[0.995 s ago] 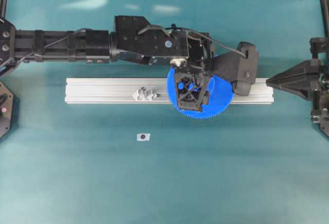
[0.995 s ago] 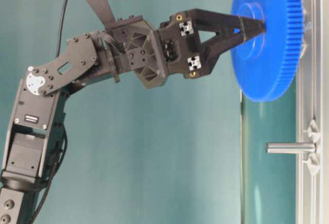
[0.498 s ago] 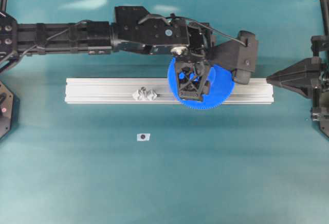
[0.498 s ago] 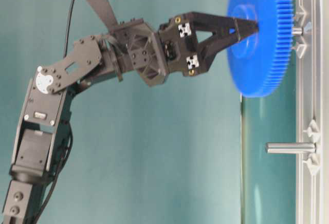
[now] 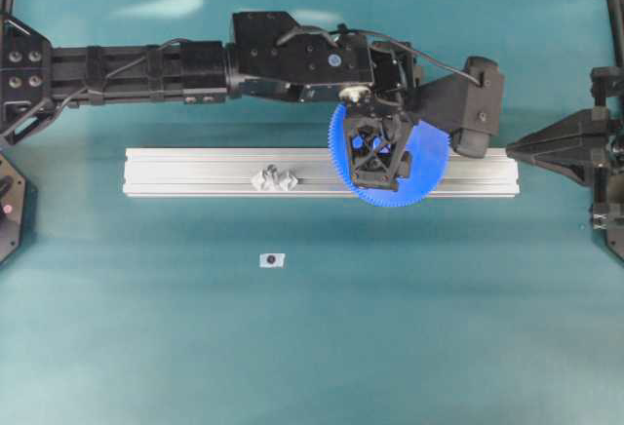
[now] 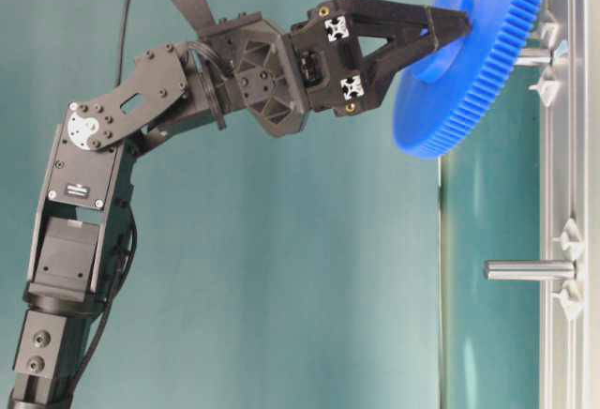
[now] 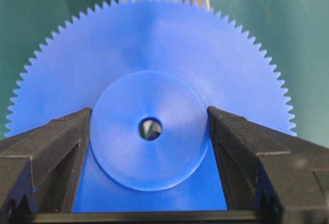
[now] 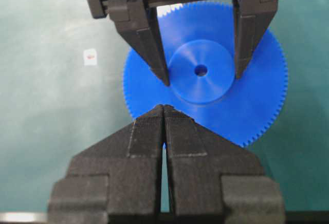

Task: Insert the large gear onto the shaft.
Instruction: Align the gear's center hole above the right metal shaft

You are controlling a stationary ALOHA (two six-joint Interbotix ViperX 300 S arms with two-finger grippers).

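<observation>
The large gear is bright blue and toothed, and my left gripper is shut on its raised hub. It hangs tilted above the rail, as the table-level view shows for the gear and gripper. In the left wrist view the fingers press both sides of the hub, and something pale shows through its hole. The shaft stands beneath the gear; well to the left is another pale peg between two clear pieces. My right gripper is shut and empty, just right of the rail's end.
A long aluminium rail lies across the teal table and carries the pegs. The shaft, the shorter peg, stands under the gear's upper edge. A small white tag lies in front of the rail.
The left gripper has drawn the gear away from the rail and tipped it to a slant. Seen from overhead, it has shifted slightly right. The right gripper has stayed put.
</observation>
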